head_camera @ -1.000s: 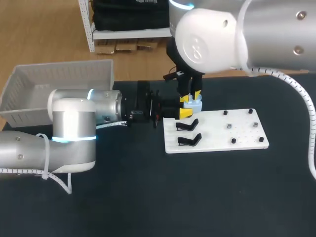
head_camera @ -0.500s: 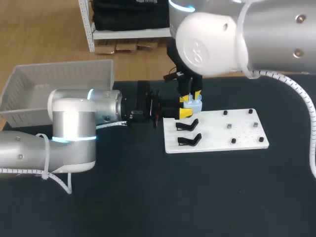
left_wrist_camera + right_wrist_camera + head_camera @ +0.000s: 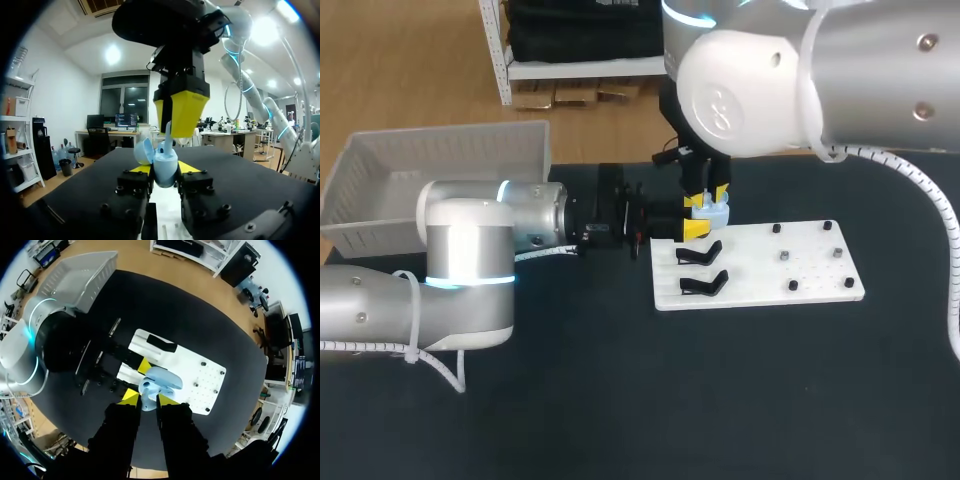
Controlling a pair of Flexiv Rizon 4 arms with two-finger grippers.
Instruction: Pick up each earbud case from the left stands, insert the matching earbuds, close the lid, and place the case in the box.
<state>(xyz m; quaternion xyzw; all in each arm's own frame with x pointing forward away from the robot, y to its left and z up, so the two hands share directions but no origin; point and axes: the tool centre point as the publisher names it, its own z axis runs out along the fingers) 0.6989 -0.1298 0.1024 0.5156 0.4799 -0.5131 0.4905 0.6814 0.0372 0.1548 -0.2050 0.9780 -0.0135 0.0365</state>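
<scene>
So the left fingers come in sideways and are clamped on the light blue earbud case, one yellow tip on each side of it. The case sits upright in that grip at the far left corner of the white board, and its lid is flipped open. The right fingers hang straight down over it, tips squeezed nearly together on a pale earbud that pokes out below them, right at the mouth of the case. I can't tell if it's touching the inside yet.

On the board, two black stands sit at the left end, just beside the held case, and a few small dark pegs at the right end. The white basket is well off to the left on the dark surface.

As for markings, I only see a small grey emblem on the right arm's white cover, too small to make out.
</scene>
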